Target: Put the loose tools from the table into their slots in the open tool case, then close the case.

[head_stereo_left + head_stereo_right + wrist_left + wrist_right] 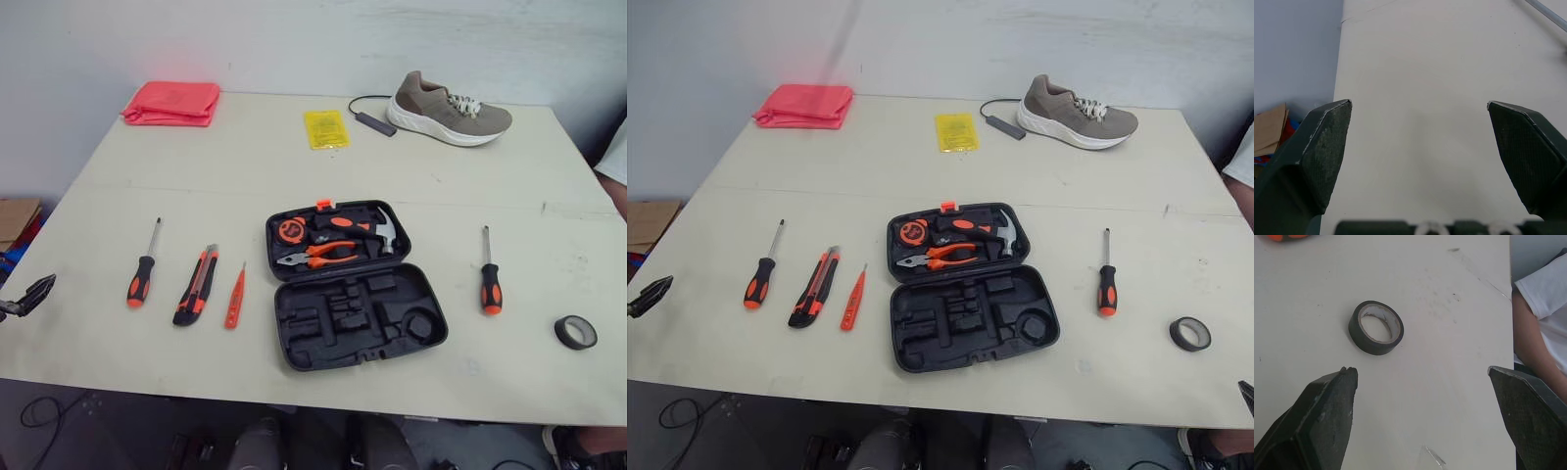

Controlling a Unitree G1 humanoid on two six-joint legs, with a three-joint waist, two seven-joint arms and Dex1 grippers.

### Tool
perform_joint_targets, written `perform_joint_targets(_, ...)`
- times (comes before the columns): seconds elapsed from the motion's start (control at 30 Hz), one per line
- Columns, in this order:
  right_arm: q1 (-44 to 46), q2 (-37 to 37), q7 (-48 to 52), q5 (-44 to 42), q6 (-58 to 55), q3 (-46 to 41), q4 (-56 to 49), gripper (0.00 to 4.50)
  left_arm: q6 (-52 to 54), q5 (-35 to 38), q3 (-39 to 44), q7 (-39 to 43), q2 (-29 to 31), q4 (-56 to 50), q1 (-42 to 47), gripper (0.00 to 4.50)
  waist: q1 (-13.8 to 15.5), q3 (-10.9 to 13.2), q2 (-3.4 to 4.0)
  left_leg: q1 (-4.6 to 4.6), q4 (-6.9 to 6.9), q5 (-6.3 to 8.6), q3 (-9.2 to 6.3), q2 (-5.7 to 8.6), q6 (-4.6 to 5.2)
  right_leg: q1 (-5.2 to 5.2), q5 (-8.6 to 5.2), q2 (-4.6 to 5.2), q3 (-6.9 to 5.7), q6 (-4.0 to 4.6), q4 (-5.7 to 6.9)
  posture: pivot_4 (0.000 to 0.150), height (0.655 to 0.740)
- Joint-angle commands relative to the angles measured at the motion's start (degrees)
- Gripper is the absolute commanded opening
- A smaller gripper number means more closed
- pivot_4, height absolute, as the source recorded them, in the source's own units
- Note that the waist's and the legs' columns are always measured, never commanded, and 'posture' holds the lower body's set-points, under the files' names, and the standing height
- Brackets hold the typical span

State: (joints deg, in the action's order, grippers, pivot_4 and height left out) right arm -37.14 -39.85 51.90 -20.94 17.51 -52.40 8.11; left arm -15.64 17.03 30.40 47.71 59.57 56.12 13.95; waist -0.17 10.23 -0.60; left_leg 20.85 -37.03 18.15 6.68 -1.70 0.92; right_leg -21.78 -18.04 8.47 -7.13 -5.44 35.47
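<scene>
The black tool case [353, 284] lies open at the table's middle. Its far half holds a tape measure, pliers and a hammer; the near half has bare slots. Left of it lie a screwdriver [143, 269], a utility knife [196, 286] and an orange tester pen [235, 297]. To the right lie a second screwdriver [489, 274] and a black tape roll [1376, 327]. My left gripper [1419, 104] is open over the table's left edge, holding nothing. My right gripper [1422, 369] is open just short of the tape roll.
At the back of the table lie a pink cloth [171, 102], a yellow packet [325, 128], a black cable adapter [372, 119] and a shoe [447, 110]. A person's arm [1537, 333] is beside the right edge. A cardboard box [15, 220] sits on the floor at the left.
</scene>
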Motion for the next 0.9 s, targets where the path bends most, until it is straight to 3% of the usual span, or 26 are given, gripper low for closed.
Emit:
perform_joint_targets(0.03, 0.2, 0.0, -0.3, -1.2, -0.1, -0.4, -1.1, 4.46, 0.8, 1.8, 1.5, 0.8, 0.4, -2.8, -0.3, 4.5, 0.0, 0.0, 0.0, 0.0, 0.0, 0.0, 0.0, 0.0, 0.0, 0.0, 0.0, 0.0, 0.0, 0.0, 0.0, 0.15, 0.74)
perform_joint_targets(0.33, 3.8, -0.5, -0.1, -2.5, -3.6, 2.8, -3.9, 4.46, 7.7, 6.4, 3.9, 5.5, -0.4, -8.4, -1.9, 4.5, 0.0, 0.0, 0.01, 0.04, -0.01, 0.0, 0.06, 0.0, 0.0, -0.11, 0.0, 0.0, 0.07, 0.0, 0.05, 0.15, 0.74)
perform_joint_targets(0.9, 8.2, -1.2, 0.0, -2.7, -5.8, 4.8, -5.0, 4.46, 14.3, 8.3, 4.9, 5.1, -3.3, -20.5, -6.0, 4.5, -0.1, 0.0, 0.0, 0.13, -0.02, -0.01, 0.1, 0.0, -0.01, -0.22, 0.0, -0.03, 0.12, 0.0, 0.06, 0.15, 0.74)
